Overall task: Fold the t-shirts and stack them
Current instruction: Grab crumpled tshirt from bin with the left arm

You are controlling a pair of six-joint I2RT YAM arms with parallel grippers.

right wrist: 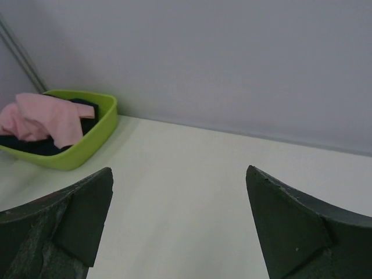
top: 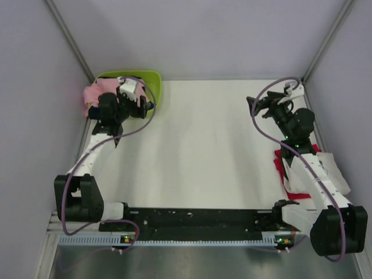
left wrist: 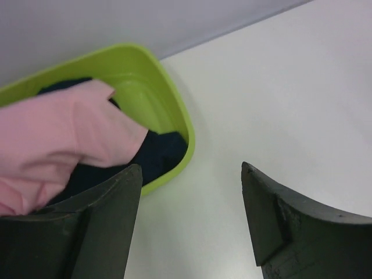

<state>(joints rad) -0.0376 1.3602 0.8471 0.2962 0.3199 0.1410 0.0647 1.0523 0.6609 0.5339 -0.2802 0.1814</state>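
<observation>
My left claw (left wrist: 189, 174) is spread wide with nothing between the fingers. It hangs at the rim of the lime-green basket (left wrist: 174, 110), which sits at about ten o'clock on the white table (top: 203, 145). From above, my left arm covers much of that basket, so I can only partly see what lies in it. The pink t-shirt (left wrist: 58, 139) is heaped on top and spills over the rim toward nine o'clock. The navy t-shirt (left wrist: 157, 154) lies under it, only its edges showing, and its lower part is cut off behind my left finger. My right claw (right wrist: 179, 174) is also spread wide and holds nothing, up near two o'clock above bare table. At about four o'clock my right arm crosses the red t-shirt (top: 282, 168) and the white t-shirt (top: 334, 171). Both lie flat on the table, the white partly over the red. Their shapes are largely hidden, and any marking on the white one is too small to make out.
</observation>
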